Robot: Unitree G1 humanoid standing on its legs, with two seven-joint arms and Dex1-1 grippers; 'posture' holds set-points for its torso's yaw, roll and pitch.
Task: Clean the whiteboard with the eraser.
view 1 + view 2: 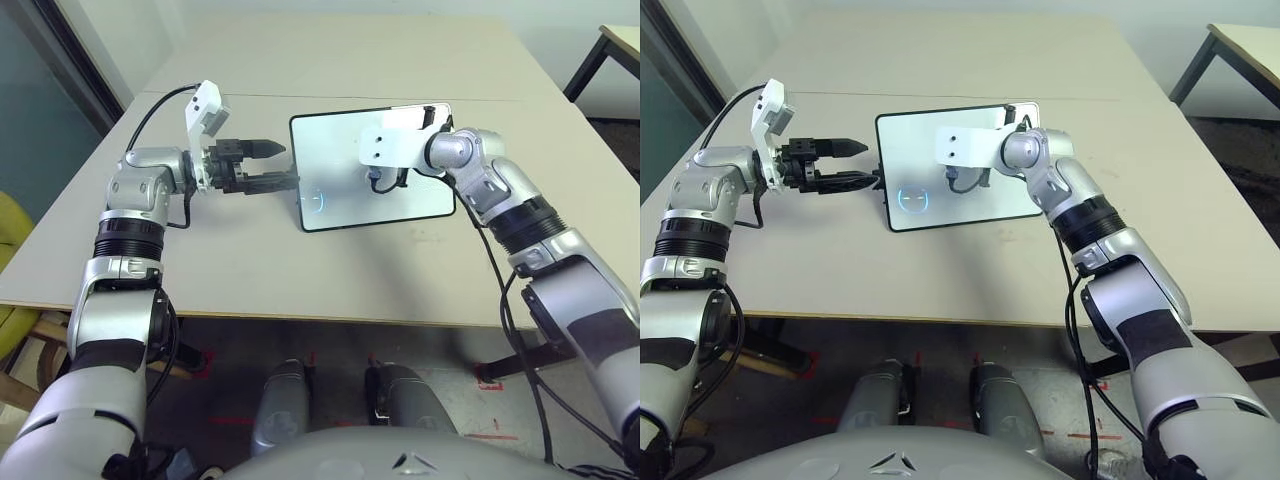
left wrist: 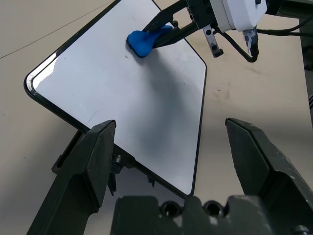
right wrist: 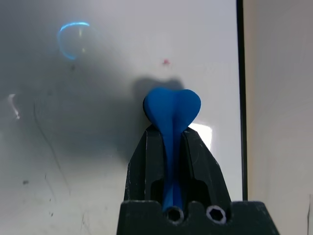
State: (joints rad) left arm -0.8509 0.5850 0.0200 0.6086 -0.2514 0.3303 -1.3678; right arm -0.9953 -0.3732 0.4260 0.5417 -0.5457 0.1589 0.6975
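Your right end effector (image 3: 171,142) is clamped on the small bright blue eraser (image 3: 171,110), pressed to the glossy black-framed whiteboard (image 1: 340,200) near one long edge. Your left end effector (image 1: 268,165) gapes open at the board's left edge; bare beige surface (image 1: 350,60) beyond.

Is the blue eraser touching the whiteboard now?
Cannot tell. In the left wrist view the eraser, clamped in the right gripper, overlaps the whiteboard, showing neither contact nor gap.

Bright even light; ring-lamp glare on whiteboard (image 1: 340,200); soft shadows
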